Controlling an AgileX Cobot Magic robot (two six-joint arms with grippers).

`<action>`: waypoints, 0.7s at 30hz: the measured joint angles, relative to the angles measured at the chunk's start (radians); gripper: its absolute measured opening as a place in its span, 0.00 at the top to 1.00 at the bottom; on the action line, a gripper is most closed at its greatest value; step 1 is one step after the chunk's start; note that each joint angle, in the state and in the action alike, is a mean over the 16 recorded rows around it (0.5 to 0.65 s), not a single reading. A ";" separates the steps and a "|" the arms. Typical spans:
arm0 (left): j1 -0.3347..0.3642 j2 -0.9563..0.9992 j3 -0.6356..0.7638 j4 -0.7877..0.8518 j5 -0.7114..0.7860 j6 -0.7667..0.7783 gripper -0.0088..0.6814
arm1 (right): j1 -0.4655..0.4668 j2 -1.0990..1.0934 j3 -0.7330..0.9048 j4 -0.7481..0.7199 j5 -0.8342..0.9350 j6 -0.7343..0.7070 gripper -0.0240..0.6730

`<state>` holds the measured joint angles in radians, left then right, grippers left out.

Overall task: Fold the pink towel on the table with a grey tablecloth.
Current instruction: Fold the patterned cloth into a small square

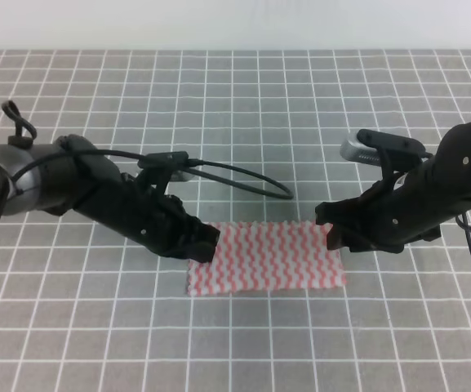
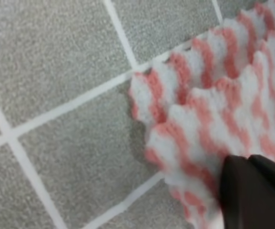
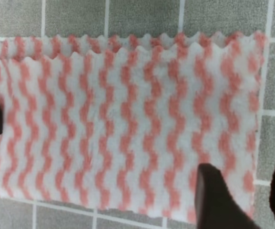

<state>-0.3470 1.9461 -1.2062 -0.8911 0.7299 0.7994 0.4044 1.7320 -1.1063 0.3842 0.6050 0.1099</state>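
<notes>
The towel (image 1: 265,257) is lying as a flat band in the middle of the table (image 1: 235,114), already doubled once: the right wrist view is showing one serrated edge set just inside another. I am working the left gripper (image 1: 205,245) at the band's left end and the right gripper (image 1: 331,234) at its right end, both low on the cloth. In the left wrist view a dark finger (image 2: 254,191) is pressing on the upper layer near the corner; whether either tool is clamped or parted I cannot tell, as the tips are hidden. To do this step well, I judge I should be pinching both layers together, keeping the serrated edges aligned, and lifting evenly so the layers are not sliding apart.
</notes>
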 joint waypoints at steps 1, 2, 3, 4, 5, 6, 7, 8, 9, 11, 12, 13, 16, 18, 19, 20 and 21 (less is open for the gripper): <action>0.000 -0.001 -0.004 0.002 0.005 -0.001 0.99 | 0.000 0.000 0.000 0.000 0.002 0.000 0.60; 0.000 -0.002 -0.009 0.003 0.011 -0.003 0.99 | 0.000 0.000 0.000 0.000 0.004 0.000 0.60; 0.000 -0.003 -0.013 0.005 0.017 -0.004 0.99 | 0.000 0.000 0.000 0.000 0.005 0.000 0.60; 0.001 -0.003 -0.017 0.008 0.023 -0.006 0.99 | 0.000 0.000 0.000 0.000 0.007 0.000 0.60; 0.001 -0.004 -0.022 0.010 0.029 -0.007 0.99 | 0.000 0.000 0.000 0.000 0.009 -0.001 0.60; 0.001 -0.004 -0.026 0.012 0.035 -0.009 0.99 | 0.000 0.000 0.000 0.001 0.011 -0.001 0.60; 0.001 -0.003 -0.030 0.014 0.041 -0.010 0.99 | 0.000 0.000 0.000 0.001 0.013 -0.001 0.60; 0.001 -0.003 -0.034 0.016 0.045 -0.012 0.99 | 0.000 0.001 0.000 0.001 0.015 -0.001 0.60; 0.001 -0.002 -0.037 0.018 0.049 -0.013 0.99 | 0.000 0.002 0.000 0.001 0.016 -0.001 0.60; 0.001 0.000 -0.041 0.023 0.053 -0.015 0.99 | 0.000 0.005 0.000 0.001 0.020 -0.001 0.60; 0.001 0.001 -0.042 0.025 0.054 -0.015 0.99 | 0.000 0.007 0.000 0.002 0.020 -0.001 0.60; 0.001 0.003 -0.042 0.028 0.053 -0.016 0.99 | 0.000 0.010 0.000 0.003 0.020 -0.001 0.60; 0.001 0.009 -0.042 0.036 0.051 -0.016 0.99 | 0.000 0.017 0.000 0.007 0.014 -0.002 0.60; 0.001 0.013 -0.042 0.042 0.050 -0.017 0.99 | 0.000 0.021 0.000 0.011 0.008 -0.002 0.60; 0.001 0.014 -0.041 0.045 0.048 -0.017 0.99 | 0.000 0.023 0.000 0.013 0.004 -0.003 0.60; 0.001 0.015 -0.041 0.049 0.046 -0.019 0.99 | 0.000 0.026 0.000 0.015 0.001 -0.003 0.60; 0.001 0.016 -0.041 0.053 0.044 -0.022 0.99 | 0.000 0.028 0.000 0.017 -0.002 -0.003 0.61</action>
<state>-0.3458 1.9620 -1.2474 -0.8384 0.7740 0.7773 0.4044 1.7604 -1.1063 0.4012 0.6032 0.1067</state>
